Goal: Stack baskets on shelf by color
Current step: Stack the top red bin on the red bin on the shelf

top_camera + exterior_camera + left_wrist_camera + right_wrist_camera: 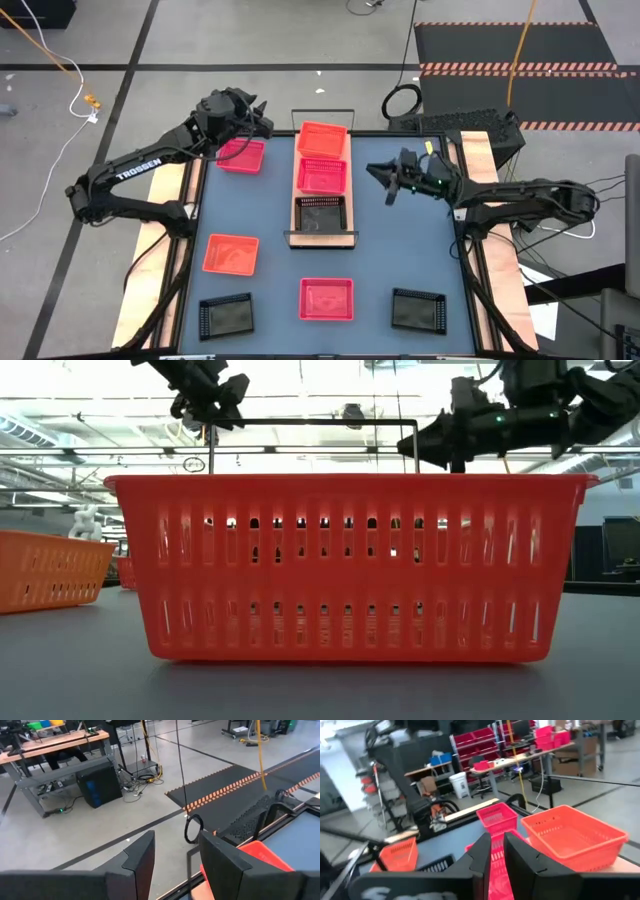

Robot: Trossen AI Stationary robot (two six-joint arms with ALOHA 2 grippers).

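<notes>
The shelf point(322, 240) lies in the middle of the table. On it stand three baskets in a row: an orange one point(322, 139) at the far end, a pink-red one point(322, 175) in the middle and a black one point(322, 213) at the near end. My left gripper point(264, 120) hangs open, high over the far right corner of a pink-red basket point(242, 156) on the table. In its wrist view nothing lies between its fingers point(142, 855). My right gripper point(378, 180) points level at the shelf from the right. Its fingers point(520, 857) stand a narrow gap apart, with nothing between them.
Loose baskets stand on the table's near half: orange point(230, 253) at the left, black point(226, 316) at the near left, pink-red point(327, 299) at the near middle, black point(418, 309) at the near right. The near pink-red basket point(350, 565) fills the low view.
</notes>
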